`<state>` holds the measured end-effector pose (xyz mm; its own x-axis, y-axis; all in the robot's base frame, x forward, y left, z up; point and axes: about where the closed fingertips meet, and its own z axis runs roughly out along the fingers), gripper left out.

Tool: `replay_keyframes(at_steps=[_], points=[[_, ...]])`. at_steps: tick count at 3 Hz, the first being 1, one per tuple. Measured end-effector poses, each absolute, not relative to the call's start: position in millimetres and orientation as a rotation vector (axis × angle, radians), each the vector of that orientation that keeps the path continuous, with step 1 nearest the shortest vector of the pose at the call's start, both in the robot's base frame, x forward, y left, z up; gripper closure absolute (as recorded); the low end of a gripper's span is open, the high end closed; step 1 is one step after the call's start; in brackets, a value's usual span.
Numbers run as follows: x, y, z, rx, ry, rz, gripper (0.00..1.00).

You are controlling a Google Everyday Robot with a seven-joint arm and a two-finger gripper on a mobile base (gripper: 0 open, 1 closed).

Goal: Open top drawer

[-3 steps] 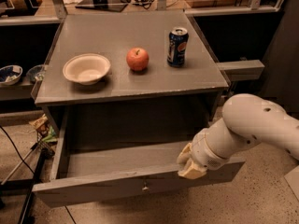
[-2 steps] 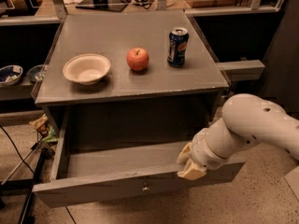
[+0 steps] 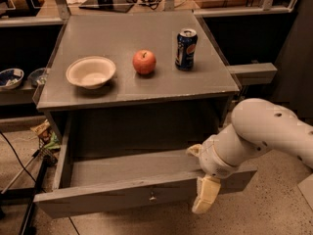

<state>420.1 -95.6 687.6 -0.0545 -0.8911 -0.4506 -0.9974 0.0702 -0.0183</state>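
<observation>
The top drawer [image 3: 98, 199] of the grey cabinet stands pulled far out; its inside [image 3: 127, 168] holds nothing. Its flat front panel carries a small metal knob [image 3: 152, 196] at the middle. No other drawers show. My gripper [image 3: 196, 180] is at the right part of the front panel, straddling its top edge: one beige finger [image 3: 193, 150] lies inside the drawer, the other [image 3: 205, 196] hangs down in front of the panel. The fingers stand apart, so the gripper is open. My white arm [image 3: 264, 136] comes in from the right.
On the cabinet top [image 3: 146, 33] stand a white bowl [image 3: 91, 71], a red apple [image 3: 144, 61] and a blue soda can [image 3: 185, 48]. A low shelf at the left holds bowls [image 3: 10, 77]. Cables and a crumpled bag [image 3: 43, 131] lie on the floor at left.
The outer finger has swung down and away from the front panel, so the gripper has let go of the panel edge. The drawer has stayed where it was.
</observation>
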Motion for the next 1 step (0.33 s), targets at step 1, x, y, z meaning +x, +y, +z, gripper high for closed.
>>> replay_keyframes(at_steps=[1], points=[[420.1,-95.6,687.6,-1.883,2.012,0.429,0.0]])
